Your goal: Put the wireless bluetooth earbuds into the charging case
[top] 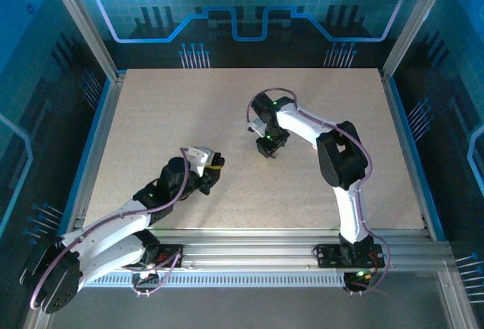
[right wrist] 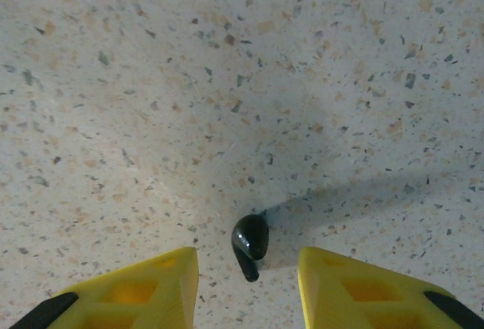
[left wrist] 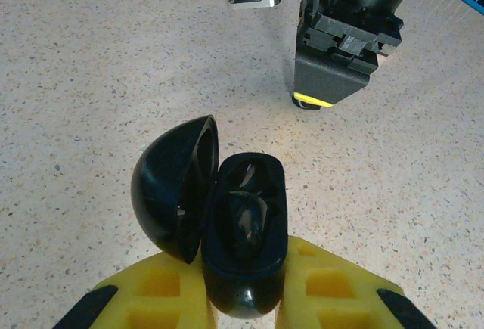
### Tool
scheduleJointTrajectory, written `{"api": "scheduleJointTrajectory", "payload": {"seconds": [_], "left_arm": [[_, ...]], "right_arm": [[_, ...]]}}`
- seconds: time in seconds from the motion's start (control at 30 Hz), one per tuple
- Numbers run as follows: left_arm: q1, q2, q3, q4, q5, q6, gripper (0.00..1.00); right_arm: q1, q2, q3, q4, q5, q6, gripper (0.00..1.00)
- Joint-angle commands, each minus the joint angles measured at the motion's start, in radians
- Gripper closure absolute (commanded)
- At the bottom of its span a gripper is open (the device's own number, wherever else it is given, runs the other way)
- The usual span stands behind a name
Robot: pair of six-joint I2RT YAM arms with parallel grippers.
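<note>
Earbud (right wrist: 249, 244): black, glossy, lying loose on the speckled table (top: 340, 102), stem pointing toward the camera in the right wrist view. Right gripper (right wrist: 246, 268) is low over it, with the yellow fingers (right wrist: 144, 287) spread part-way on either side. There is a gap on both sides and no contact, so nothing is gripped.

Charging case (left wrist: 246, 223): black, open, with the lid (left wrist: 175, 189) swung out to the left on its hinge. The cavity faces toward the left wrist camera. There is a dark shiny shape inside; can't tell if it is a seated bud or just the well. Left gripper (left wrist: 246, 272) is clamped on the case's lower body, yellow fingers pressing both sides.

Top view: left gripper (top: 213, 169) is at table centre-left, right gripper (top: 268, 147) just beyond it to the right, close but apart.
</note>
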State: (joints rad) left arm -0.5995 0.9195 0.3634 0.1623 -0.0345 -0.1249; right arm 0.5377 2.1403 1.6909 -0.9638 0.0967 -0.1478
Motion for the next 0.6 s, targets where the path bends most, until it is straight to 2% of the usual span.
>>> {"api": "scheduleJointTrajectory", "payload": {"seconds": [0.0, 0.57], "left_arm": [[0.004, -0.018, 0.012, -0.018, -0.018, 0.019, 0.86], [0.004, -0.035, 0.027, -0.052, -0.017, 0.038, 0.86]], "right_arm": [[-0.019, 0.028, 0.033, -0.044, -0.021, -0.027, 0.61], [-0.030, 0.072, 0.051, -0.037, -0.056, -0.058, 0.66]]}}
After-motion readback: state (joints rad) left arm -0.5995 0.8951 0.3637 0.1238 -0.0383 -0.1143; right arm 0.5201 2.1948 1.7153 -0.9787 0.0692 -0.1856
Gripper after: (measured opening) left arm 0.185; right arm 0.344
